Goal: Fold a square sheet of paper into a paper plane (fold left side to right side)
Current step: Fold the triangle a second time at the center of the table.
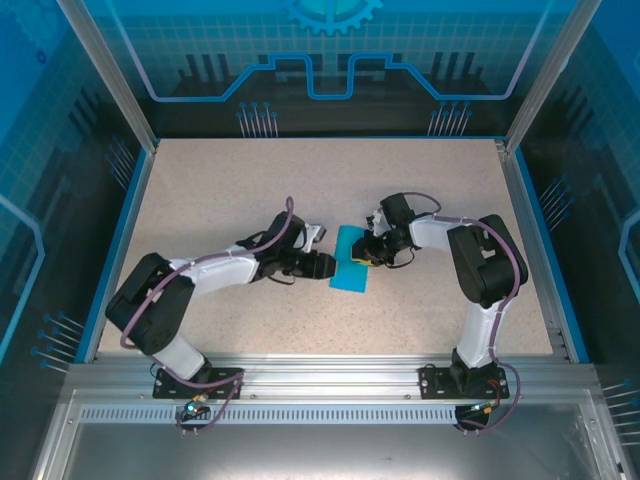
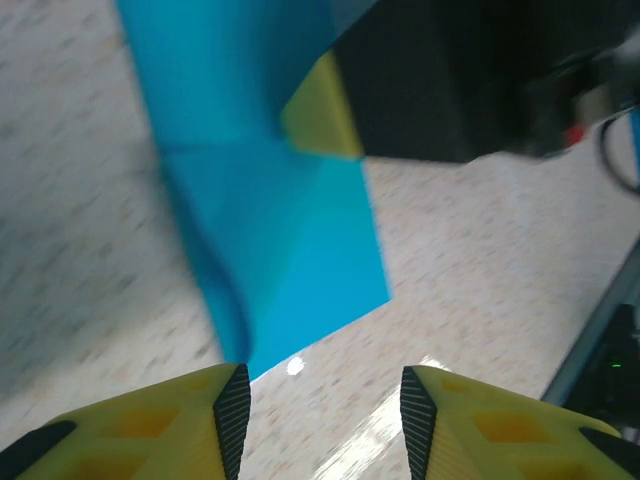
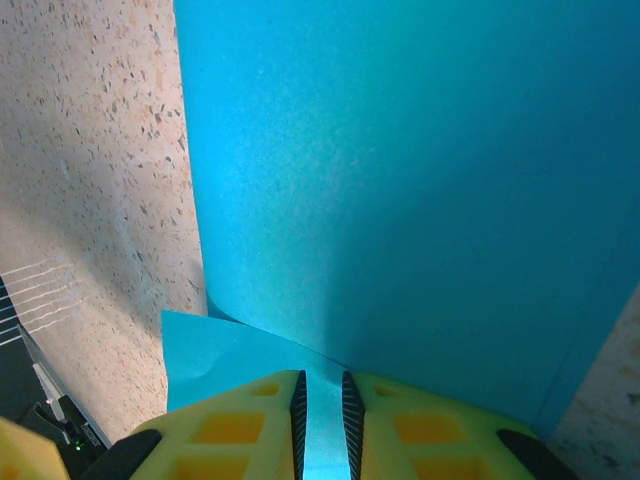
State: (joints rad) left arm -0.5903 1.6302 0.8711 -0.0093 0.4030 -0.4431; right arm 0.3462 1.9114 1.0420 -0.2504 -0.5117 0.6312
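Blue paper (image 1: 351,262), creased and partly folded, lies near the middle of the table (image 1: 200,190) between my two grippers. My right gripper (image 3: 321,425) is pinched almost closed, with the sheet under its fingertips. My left gripper (image 2: 325,420) hovers just beside the paper's edge, fingers about half open, holding nothing.

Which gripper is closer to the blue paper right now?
Right. The right gripper is slightly open on the blue paper; the left gripper is open, the paper's corner just ahead of its jaws.
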